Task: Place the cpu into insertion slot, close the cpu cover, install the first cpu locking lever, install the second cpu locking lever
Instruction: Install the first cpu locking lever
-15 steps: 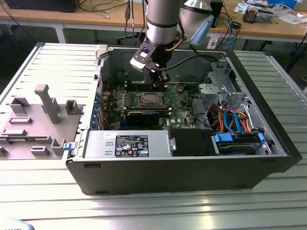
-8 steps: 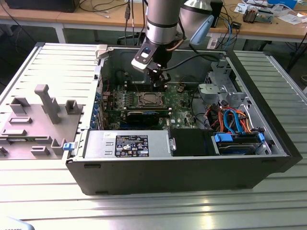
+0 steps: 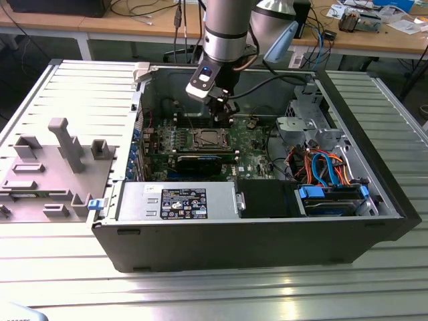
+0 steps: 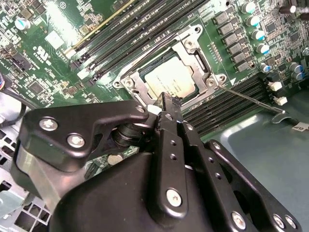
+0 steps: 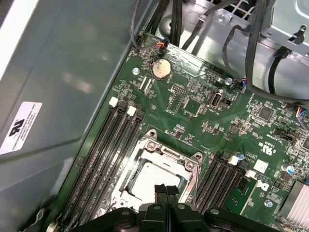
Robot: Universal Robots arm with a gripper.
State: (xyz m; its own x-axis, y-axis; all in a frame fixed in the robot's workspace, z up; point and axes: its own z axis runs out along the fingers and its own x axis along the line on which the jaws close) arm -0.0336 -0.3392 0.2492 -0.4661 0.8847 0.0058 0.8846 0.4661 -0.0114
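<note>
The cpu (image 4: pixel 170 81) lies in the insertion slot (image 4: pixel 189 48) with its silvery top showing. The silver cpu cover (image 4: pixel 200 60) lies flat around it like a frame. A thin wire locking lever (image 4: pixel 251 99) runs out from one corner of the socket across the memory slots to a hooked end. My gripper (image 4: pixel 167 103) hovers just over the near edge of the socket, its black fingers pressed together with nothing between them. In the first wrist view the cpu (image 5: pixel 152 181), the cover (image 5: pixel 170 153) and the shut fingertips (image 5: pixel 166 190) show. In the exterior view my gripper (image 3: pixel 219 114) hangs above the socket (image 3: pixel 209 139).
Long black memory slots (image 5: pixel 113 145) flank the socket on both sides. The grey case wall (image 5: pixel 63 72) rises close by. Cables (image 3: pixel 321 167) and a drive cage (image 3: pixel 304 110) sit at the exterior view's right, the power supply (image 3: pixel 177 200) along the case's front.
</note>
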